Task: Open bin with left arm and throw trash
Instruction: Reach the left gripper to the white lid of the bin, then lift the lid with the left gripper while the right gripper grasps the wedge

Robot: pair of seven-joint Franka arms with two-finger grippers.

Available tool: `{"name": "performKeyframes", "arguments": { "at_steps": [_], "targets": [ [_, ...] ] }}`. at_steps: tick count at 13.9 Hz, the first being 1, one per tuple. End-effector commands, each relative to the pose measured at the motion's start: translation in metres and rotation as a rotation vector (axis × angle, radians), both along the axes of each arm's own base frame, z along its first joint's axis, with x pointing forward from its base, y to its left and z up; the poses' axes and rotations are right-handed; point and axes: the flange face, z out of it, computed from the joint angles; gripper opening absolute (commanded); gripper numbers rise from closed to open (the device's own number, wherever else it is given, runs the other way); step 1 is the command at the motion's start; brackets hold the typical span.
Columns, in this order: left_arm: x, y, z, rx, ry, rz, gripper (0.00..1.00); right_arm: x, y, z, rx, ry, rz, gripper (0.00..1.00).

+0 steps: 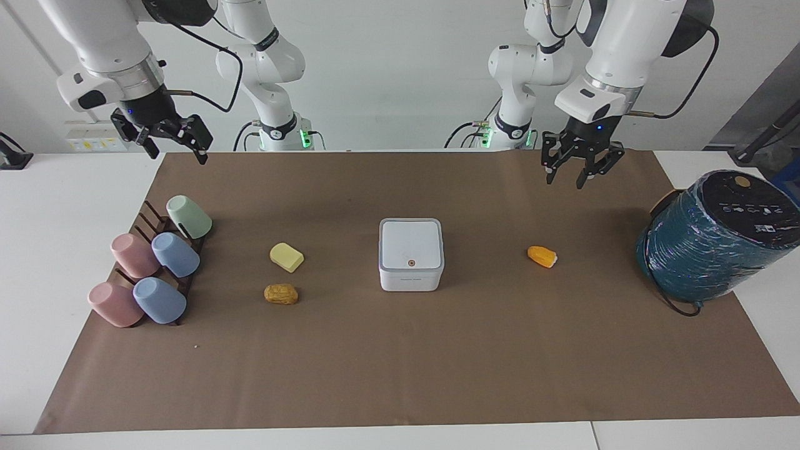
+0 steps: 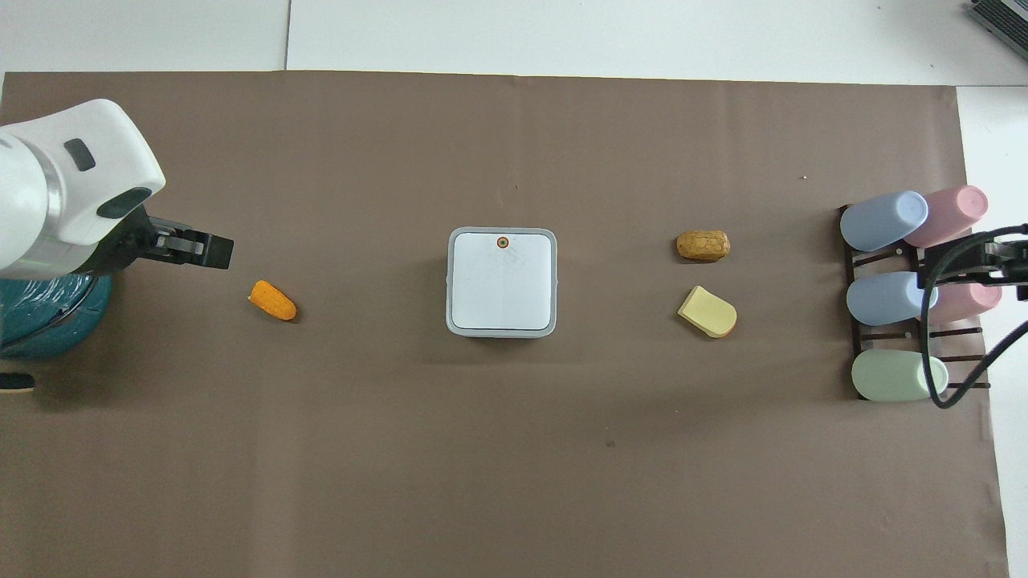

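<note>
I am at the opening step: the bin (image 1: pixel 411 253) sits shut in the middle of the frame on the brown paper covering the bench (image 1: pixel 37 206). Its white lid is flat, with the orange dot on the edge farther from the robots.

My left fingers (image 1: pixel 580 180) hang in the upper right of the facing view. They are above bare paper, up in the air and well apart from the bin. They stand partly open with a gap between the tips, holding nothing. My right fingers (image 1: pixel 199 153) wait at the upper left of that view, spread wide and empty, above the rack of pastel cups (image 1: pixel 156 269).

None of the trash is in yet. The orange piece (image 1: pixel 541 256) lies beside the bin toward the left arm's end. The pale yellow block (image 1: pixel 287 257) and the crumbed lump (image 1: pixel 281 294) lie together toward the right arm's end.

Next, I judge, my left fingers must travel to the middle of the frame, over the bin, and come down at the lid. They will probably need to press or catch the dotted edge. The lid is smooth, so a glancing touch might shove the whole box instead of opening it.
</note>
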Motion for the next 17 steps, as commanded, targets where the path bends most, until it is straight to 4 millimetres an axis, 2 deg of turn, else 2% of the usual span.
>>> {"name": "performKeyframes", "arguments": {
  "at_steps": [1,4,5,6,7,10,11,12,14,17],
  "targets": [
    [-0.004,-0.042,-0.015,-0.035,-0.037,-0.015,0.32,-0.009,0.000,-0.003,0.022,-0.015,-0.025,1.00],
    [-0.002,-0.098,-0.041,-0.060,-0.062,-0.046,0.19,-0.006,0.002,-0.009,0.020,-0.033,-0.070,1.00],
    [-0.002,-0.114,-0.048,-0.077,-0.075,-0.036,0.05,-0.005,0.010,-0.012,0.020,-0.030,-0.075,1.00],
    [0.001,-0.133,-0.060,-0.098,-0.086,-0.033,0.00,-0.005,0.012,-0.017,0.019,-0.023,-0.102,1.00],
    [0.002,-0.150,-0.071,-0.119,-0.093,-0.020,0.00,-0.004,0.013,-0.025,0.018,-0.021,-0.131,1.00],
    [0.006,-0.183,-0.097,-0.159,-0.113,0.022,0.00,0.000,0.015,-0.058,0.019,-0.037,-0.153,1.00],
    [0.006,-0.192,-0.105,-0.176,-0.125,0.024,0.00,0.002,0.024,-0.070,0.020,-0.043,-0.157,1.00],
    [0.005,-0.201,-0.111,-0.188,-0.134,0.026,0.00,0.005,0.037,-0.088,0.020,-0.044,-0.161,1.00],
    [0.009,-0.214,-0.125,-0.212,-0.148,0.050,0.00,0.015,0.065,-0.138,0.019,-0.050,-0.180,1.00],
    [0.022,-0.228,-0.158,-0.216,-0.154,0.050,0.00,0.036,0.093,-0.198,0.022,-0.079,-0.197,1.00]
  ]
}}
